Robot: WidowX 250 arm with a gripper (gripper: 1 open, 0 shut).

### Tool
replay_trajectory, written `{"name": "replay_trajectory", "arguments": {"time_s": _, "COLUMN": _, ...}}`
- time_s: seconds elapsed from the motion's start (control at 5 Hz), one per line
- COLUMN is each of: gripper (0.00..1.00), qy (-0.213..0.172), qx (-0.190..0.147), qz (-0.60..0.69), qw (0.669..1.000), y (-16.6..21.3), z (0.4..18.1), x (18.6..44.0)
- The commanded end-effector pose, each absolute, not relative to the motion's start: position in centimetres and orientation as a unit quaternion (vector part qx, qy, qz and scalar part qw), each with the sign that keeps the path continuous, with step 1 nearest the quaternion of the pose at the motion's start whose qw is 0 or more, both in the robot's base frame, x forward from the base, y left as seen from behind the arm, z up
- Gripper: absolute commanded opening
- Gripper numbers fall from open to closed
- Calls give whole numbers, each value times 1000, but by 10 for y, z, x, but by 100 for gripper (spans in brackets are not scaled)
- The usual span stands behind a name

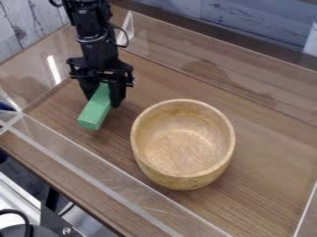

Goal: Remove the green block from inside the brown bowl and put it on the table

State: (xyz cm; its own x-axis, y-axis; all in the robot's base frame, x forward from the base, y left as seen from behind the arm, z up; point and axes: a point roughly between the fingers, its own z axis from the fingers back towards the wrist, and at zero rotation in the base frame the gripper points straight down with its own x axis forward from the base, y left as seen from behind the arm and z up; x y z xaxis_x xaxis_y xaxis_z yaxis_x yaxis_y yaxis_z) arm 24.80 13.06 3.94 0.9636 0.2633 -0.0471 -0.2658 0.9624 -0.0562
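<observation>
In the camera view, the black, slim robot arm with its jointed wrist reaches down from the upper left toward the brown wood-grain desk [266,130] with darker streaks. At its lower end the claw [99,85] is closed on the upper end of the small flat rectangular bright green block [95,112], its fingers gripping that end while the rest of the bar slants down toward the lower left of the picture. The block is outside the round light-brown wooden bowl [183,143], apart from it and to its upper left as the picture shows it; whether the block's lower end touches the desk I cannot tell. The bowl, thick-walled with a smooth rounded rim and visible grain, stands upright on the desk, and its pale inside holds nothing. Low clear acrylic walls [87,169] run along the edge of the desk, and a black cable lies beyond them in the lower left corner.
</observation>
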Motion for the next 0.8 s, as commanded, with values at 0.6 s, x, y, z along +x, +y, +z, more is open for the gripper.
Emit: {"name": "replay_trajectory", "arguments": {"time_s": 0.6, "gripper": 0, "qy": 10, "qx": -17, "qz": 148, "qw": 989, "y": 149, "z": 33, "x": 256}}
